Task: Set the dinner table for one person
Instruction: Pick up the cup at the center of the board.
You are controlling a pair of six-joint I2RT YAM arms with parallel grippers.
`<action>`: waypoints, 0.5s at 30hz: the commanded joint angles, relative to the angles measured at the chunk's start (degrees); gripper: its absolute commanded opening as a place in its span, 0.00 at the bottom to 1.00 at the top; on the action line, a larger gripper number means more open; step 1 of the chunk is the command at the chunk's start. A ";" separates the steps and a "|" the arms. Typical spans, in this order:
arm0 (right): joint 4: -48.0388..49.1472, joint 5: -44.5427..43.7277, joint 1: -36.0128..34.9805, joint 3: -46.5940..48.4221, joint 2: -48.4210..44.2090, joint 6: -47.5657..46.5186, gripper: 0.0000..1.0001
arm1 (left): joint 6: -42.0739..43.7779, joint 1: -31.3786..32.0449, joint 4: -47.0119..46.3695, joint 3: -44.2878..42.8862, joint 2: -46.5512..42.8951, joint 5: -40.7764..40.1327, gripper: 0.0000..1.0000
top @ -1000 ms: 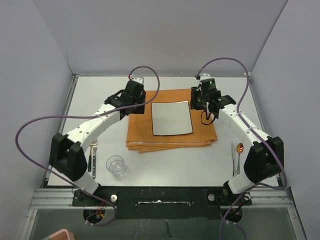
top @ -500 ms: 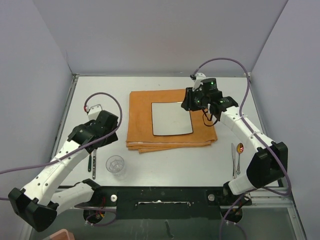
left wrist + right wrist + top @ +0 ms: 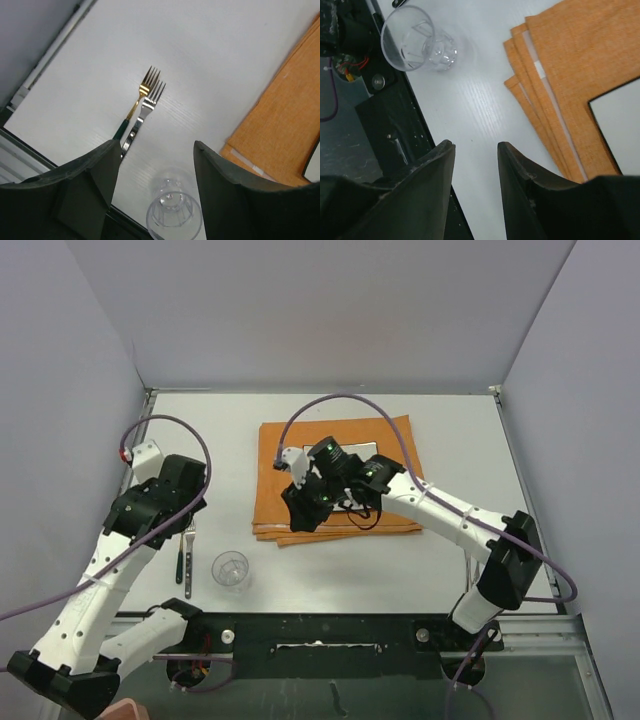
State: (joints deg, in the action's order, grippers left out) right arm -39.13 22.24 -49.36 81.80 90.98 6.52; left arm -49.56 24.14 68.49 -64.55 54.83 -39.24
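Observation:
The dinner table [image 3: 200, 430] carries a folded orange mat [image 3: 340, 430]; my right arm hides most of the white plate [image 3: 620, 130] on it. A clear glass [image 3: 231, 570] stands near the front left, with two forks [image 3: 185, 552] beside it, one gold with a green handle [image 3: 141, 96] and one silver [image 3: 151, 100]. My left gripper [image 3: 175, 512] hovers open above the forks and the glass [image 3: 172, 215], holding nothing. My right gripper [image 3: 303, 512] is open and empty over the mat's near left corner [image 3: 530, 75], right of the glass [image 3: 417, 40].
The right arm stretches across the mat from the right. The black mounting rail [image 3: 320, 625] runs along the near table edge, close under the glass. Grey walls close off the left, back and right sides.
The left arm swung back from the mat's left edge to above the forks and glass. The right arm crossed from the plate's far right corner to the mat's near left corner. Both jaws opened wider.

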 commanded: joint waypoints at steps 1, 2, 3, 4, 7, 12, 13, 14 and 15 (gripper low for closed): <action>-2.75 -3.28 -3.84 2.53 2.55 -0.95 0.41 | 6.23 -1.19 -2.47 -8.53 -1.93 -9.83 0.60; -2.33 -3.52 -4.57 2.35 2.80 -0.44 0.41 | 8.24 -1.27 -3.26 -9.88 -2.24 -12.49 0.63; -2.01 -3.61 -5.43 2.43 3.23 0.14 0.42 | 11.53 -1.29 -4.28 -11.75 -2.31 -14.50 0.65; -2.08 -3.82 -6.37 3.00 3.96 0.42 0.42 | 14.21 -1.29 -5.86 -13.10 -2.36 -15.64 0.67; -3.51 -5.63 -9.05 5.49 7.57 0.79 0.42 | 23.07 -1.29 -11.51 -15.03 -3.60 -16.00 0.68; -2.49 -4.97 -11.30 8.14 11.20 2.76 0.43 | 47.04 -1.29 -34.46 -10.91 -11.41 -10.51 0.72; -2.01 -4.57 -11.51 9.06 11.88 3.19 0.44 | 49.14 -1.22 -36.78 -11.02 -12.53 -9.64 0.73; -1.53 -4.13 -11.76 9.87 12.68 3.56 0.46 | 49.79 -1.20 -37.80 -11.89 -13.35 -9.02 0.74; -1.40 -3.55 -12.03 10.88 13.42 3.80 0.46 | 51.25 -1.06 -38.69 -12.72 -13.38 -8.04 0.74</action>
State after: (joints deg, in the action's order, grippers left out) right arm -42.70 17.63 -60.27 87.33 103.59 8.38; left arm -13.56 23.14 46.02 -75.20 44.84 -50.43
